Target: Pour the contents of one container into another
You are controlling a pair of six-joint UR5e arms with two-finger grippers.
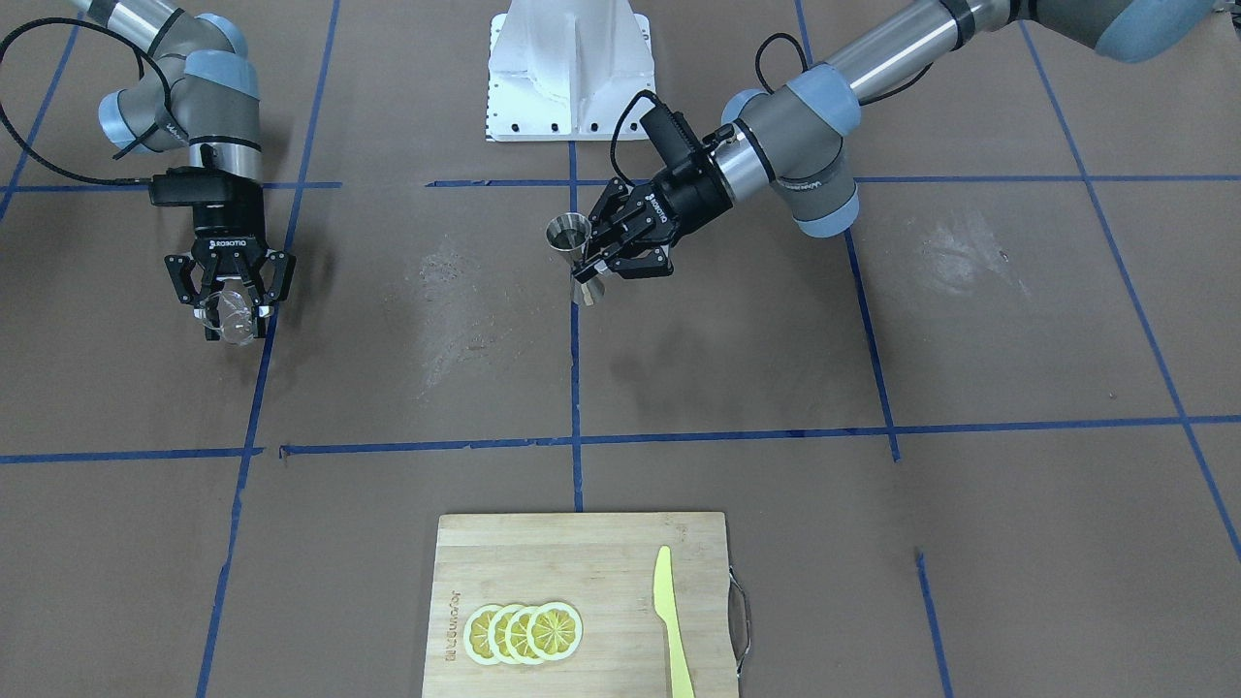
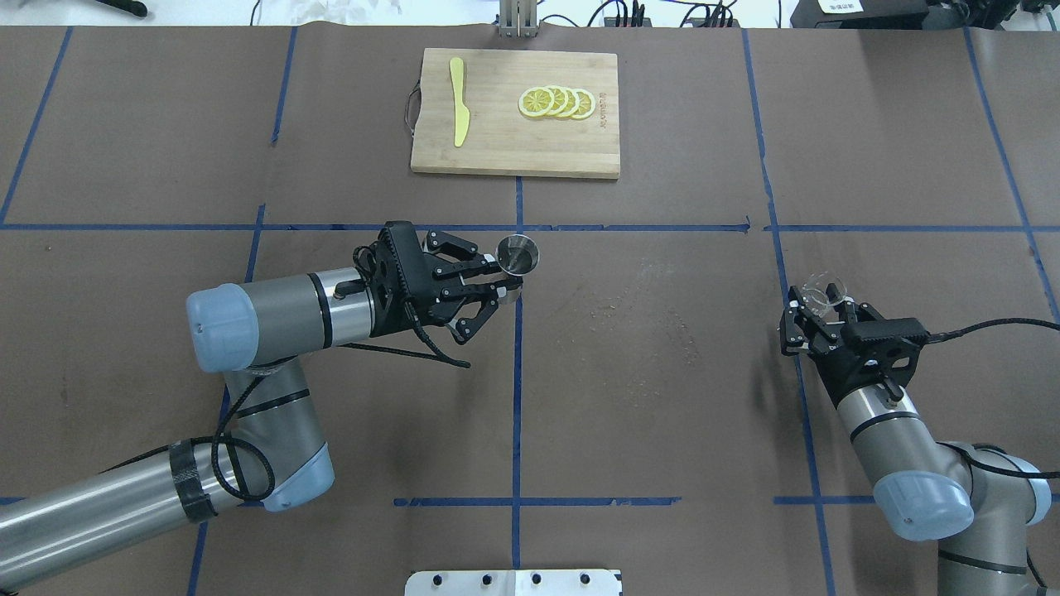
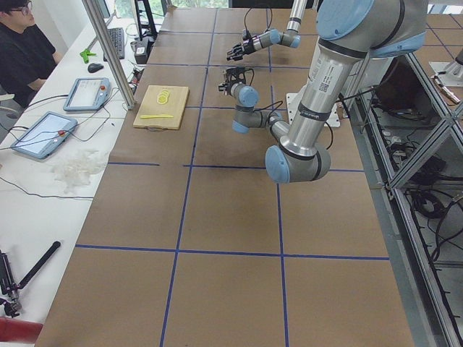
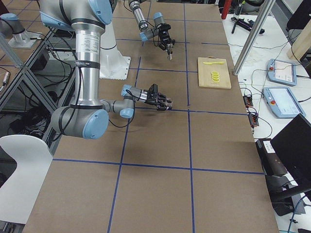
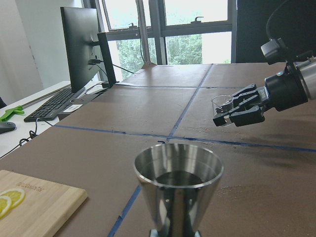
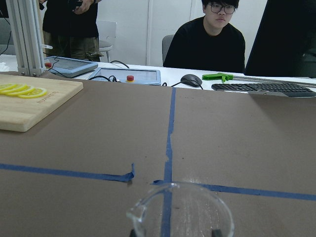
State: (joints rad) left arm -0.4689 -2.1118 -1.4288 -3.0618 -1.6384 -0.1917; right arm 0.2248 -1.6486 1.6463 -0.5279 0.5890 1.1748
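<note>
**Brown-papered table: both containers gripped, cup being lowered**

Glass cup sits upright, clamped between the right gripper's fingers. Jigger stands upright in the left gripper, pinched at its waist, well apart from the cup. Judged step: lowering the cup. Next, the right gripper must set the cup down on the table, then let go. "ROBOTIQ" is printed on both grippers; the cutting board logo is unreadable.
</note>
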